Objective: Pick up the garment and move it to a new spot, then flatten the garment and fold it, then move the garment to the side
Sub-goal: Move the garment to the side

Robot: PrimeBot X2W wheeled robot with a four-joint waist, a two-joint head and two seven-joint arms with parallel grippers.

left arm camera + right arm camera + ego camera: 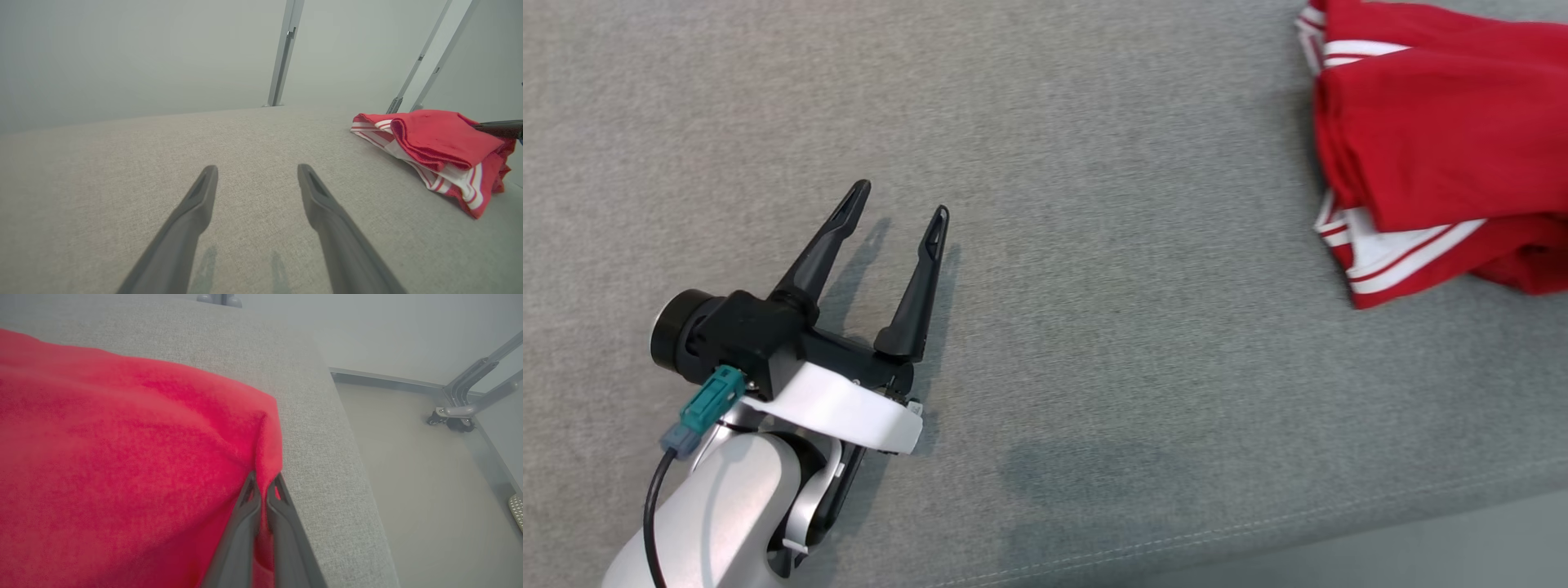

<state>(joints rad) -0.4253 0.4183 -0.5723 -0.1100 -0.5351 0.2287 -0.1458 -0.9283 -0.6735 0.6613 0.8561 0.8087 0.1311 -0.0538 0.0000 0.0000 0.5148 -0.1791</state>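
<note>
right gripper [264, 478] pinches garment [1437, 122] (partly cropped).

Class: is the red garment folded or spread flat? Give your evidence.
Folded: the garment lies in stacked layers, striped edges showing under a red fold.

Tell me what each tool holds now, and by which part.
The right tool pinches the red garment by a fold at its edge; the left tool is open, empty.

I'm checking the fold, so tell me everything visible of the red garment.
The garment is red, knit-looking cloth with white-and-red striped trim, folded into a loose, layered bundle. It lies on the grey fabric surface, close to one of its edges. The right gripper is shut on a red corner fold.
</note>
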